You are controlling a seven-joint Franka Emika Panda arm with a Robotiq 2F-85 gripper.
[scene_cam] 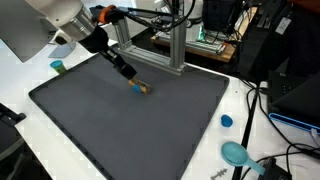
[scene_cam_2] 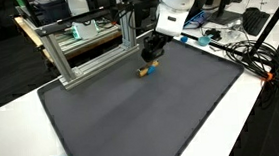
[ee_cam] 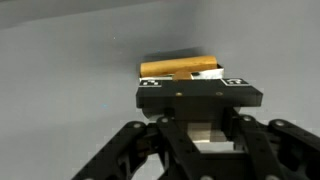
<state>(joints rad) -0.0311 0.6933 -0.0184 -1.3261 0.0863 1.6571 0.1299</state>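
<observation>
The white counter [scene_cam: 20, 75] carried a dark grey mat [scene_cam: 130, 125] that covered most of its surface. The mat [scene_cam_2: 143, 118] lay bare from its centre to its near edge, leaving wide room for travel on that side. An aluminium frame [scene_cam: 170, 50] stood just past the far edge and closed off that side; the same frame [scene_cam_2: 87, 52] bordered the mat in both exterior views. Small blue items sat off the mat on the counter: a round dish [scene_cam: 236, 153], a cap [scene_cam: 227, 121] and a cup [scene_cam: 58, 67].

The end effector [scene_cam: 135, 85] was raised above the mat near the frame. Its jaws were drawn narrow and gripped a small wooden cylinder [scene_cam: 141, 89].

In the wrist view, the cylinder [ee_cam: 180, 68] lay crosswise at the tips of the end effector [ee_cam: 190, 90], with its underside clear of the mat.
</observation>
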